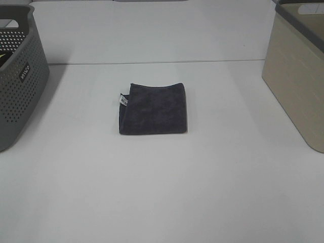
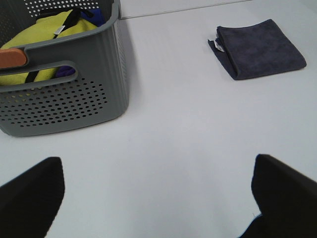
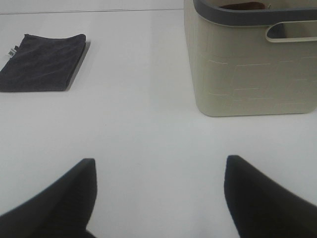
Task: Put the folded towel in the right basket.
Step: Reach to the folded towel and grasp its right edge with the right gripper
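Observation:
A dark grey folded towel (image 1: 153,109) with a small white tag lies flat in the middle of the white table. It also shows in the left wrist view (image 2: 259,48) and the right wrist view (image 3: 43,62). The beige right basket (image 1: 298,71) stands at the right edge, also in the right wrist view (image 3: 252,64). My left gripper (image 2: 158,196) is open and empty, well short of the towel. My right gripper (image 3: 158,191) is open and empty, between towel and basket but nearer the camera. Neither gripper shows in the high view.
A grey perforated basket (image 1: 17,76) stands at the left edge; in the left wrist view (image 2: 64,94) it holds yellow and blue cloth. The white table (image 1: 162,192) runs to a back edge line behind the towel.

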Controlling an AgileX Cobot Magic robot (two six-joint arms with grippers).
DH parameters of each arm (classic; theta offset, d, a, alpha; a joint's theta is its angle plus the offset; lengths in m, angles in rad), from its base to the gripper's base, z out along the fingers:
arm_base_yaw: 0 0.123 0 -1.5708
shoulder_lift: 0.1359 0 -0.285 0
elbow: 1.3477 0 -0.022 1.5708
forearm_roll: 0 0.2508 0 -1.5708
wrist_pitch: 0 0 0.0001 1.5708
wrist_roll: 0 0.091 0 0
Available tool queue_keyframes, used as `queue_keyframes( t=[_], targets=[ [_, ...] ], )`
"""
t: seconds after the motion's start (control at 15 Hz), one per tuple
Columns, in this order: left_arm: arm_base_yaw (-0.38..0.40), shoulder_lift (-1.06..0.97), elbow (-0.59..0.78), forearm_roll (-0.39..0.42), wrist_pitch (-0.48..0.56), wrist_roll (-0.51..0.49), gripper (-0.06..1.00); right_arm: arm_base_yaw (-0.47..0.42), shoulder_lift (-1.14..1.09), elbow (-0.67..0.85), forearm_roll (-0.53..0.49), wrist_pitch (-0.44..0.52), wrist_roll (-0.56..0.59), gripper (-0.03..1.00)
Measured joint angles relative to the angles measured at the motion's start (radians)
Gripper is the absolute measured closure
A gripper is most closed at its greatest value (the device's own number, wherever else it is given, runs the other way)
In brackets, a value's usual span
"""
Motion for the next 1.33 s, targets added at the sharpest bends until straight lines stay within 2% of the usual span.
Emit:
queue_keyframes(
  t=[1.33],
  targets=[
    [0.000,0.000,0.000,0.000,0.000,0.000,-0.03,0.000,0.000,0.000,0.000,0.000,0.000,0.28]
  ],
)
